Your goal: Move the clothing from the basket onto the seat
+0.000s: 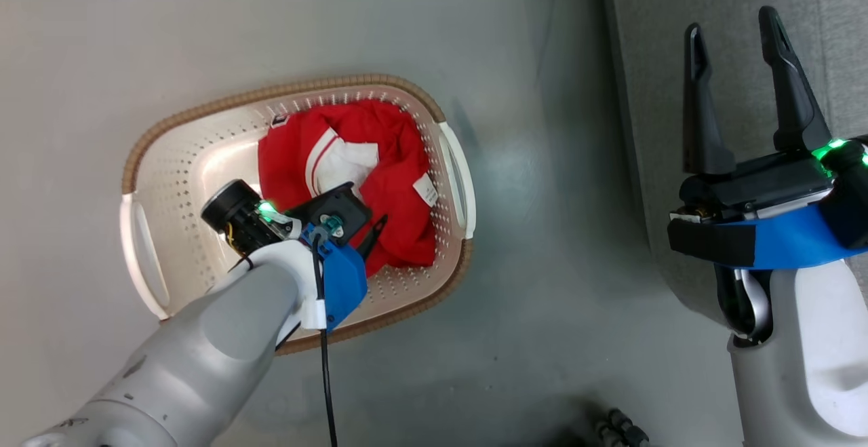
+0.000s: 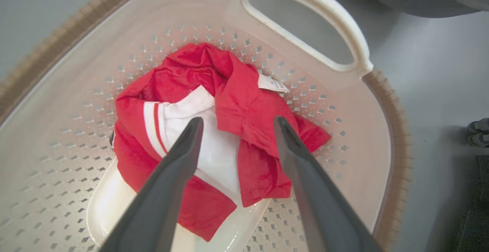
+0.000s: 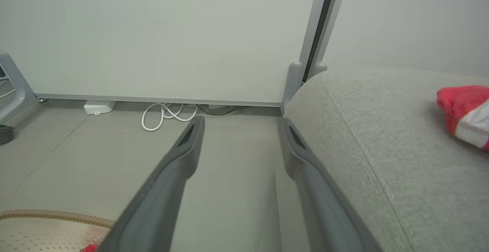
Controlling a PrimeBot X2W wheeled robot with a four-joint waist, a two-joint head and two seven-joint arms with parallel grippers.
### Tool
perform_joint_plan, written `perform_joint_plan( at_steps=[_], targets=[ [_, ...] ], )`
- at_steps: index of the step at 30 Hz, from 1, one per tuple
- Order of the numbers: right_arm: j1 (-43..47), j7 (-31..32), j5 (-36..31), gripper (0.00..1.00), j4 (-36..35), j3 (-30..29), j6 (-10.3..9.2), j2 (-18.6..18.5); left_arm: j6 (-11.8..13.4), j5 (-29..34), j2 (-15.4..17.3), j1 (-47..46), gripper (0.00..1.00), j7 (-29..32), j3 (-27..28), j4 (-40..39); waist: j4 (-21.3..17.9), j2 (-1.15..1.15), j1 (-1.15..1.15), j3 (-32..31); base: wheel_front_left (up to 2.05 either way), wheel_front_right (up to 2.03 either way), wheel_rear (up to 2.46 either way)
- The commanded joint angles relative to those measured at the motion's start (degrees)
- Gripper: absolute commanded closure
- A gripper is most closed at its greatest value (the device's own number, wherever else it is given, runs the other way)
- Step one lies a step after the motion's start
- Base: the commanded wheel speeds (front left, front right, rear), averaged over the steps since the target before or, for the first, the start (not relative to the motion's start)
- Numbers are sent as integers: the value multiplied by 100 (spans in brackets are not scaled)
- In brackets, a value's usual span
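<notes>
- Head view: a cream perforated plastic oval basket [image 1: 271,91] with a brown woven-look rim stands on the grey floor [image 1: 542,230]. A crumpled red jersey garment [image 1: 400,162] with white panels lies toward its right end. The left gripper [image 1: 369,233] reaches down onto it. The right gripper [image 1: 731,23], fingers spread and empty, is over the left edge of the large grey fabric seat [image 1: 651,60].
- Left wrist view: the left gripper [image 2: 237,124] has its fingers apart, gripping nothing, with the tips at the white panel of the red jersey garment [image 2: 244,99]. I cannot tell whether they touch it. The basket [image 2: 397,129] wall rises around it.
- Right wrist view: the right gripper [image 3: 241,121] is parted beside the rounded corner of the seat [image 3: 382,129]. A second red-and-white garment [image 3: 458,99] lies on the seat near its right edge. The basket [image 3: 49,215] rim sits at the lower left.

Basket [image 1: 183,162] on grey floor [image 1: 556,284]
</notes>
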Motion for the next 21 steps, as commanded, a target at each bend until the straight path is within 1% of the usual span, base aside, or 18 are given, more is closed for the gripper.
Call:
perform_joint_plan(
  at_steps=[1, 6, 13, 19, 21],
  targets=[
    [-102, 4, -4, 0, -36, -3, 1, 9, -6, -113, 62, -128, 0, 73, -68, 16, -55, 0, -1, 258, 0, 0, 0],
    [-166, 5, 27, 0, -147, -14, 1, 9, -6, -366, 153, -289, 0, 554, -246, 66, -110, 0, -1, 605, 0, 0, 0],
    [-216, 5, 33, 0, -294, -28, 1, 8, -6, -363, 264, -378, 0, 1164, -279, 56, -151, 0, -1, 997, 0, 0, 0],
    [-235, 4, 54, 0, -481, -40, 1, 9, -6, -542, 335, -531, 0, 1300, -279, 19, -180, 0, -1, 1274, 0, 0, 0],
    [-223, 4, 35, 0, -543, -56, 1, 9, -6, -621, 299, -580, 0, 1293, -278, -12, -176, 0, -1, 1334, 0, 0, 0]
  ],
)
